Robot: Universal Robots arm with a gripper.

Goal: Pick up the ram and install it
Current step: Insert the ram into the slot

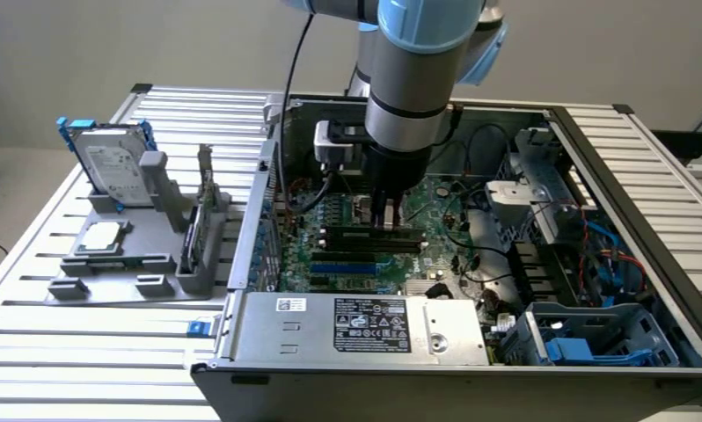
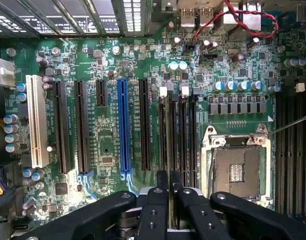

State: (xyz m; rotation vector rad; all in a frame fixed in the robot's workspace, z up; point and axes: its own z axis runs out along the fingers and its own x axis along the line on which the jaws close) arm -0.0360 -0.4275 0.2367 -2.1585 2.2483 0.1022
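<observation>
Ram (image 1: 357, 234) pinched in tool (image 1: 386, 221), low over black motherboard slots (image 2: 190, 140)

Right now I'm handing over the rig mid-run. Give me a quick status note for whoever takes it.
Gripper: shut on the ram, low over the motherboard.
Ram: standing on edge at the black memory slots, beside the empty processor socket.
Done: pickup; ram is at the slots.
Left: cannot tell whether it is fully seated; not yet released.
</observation>
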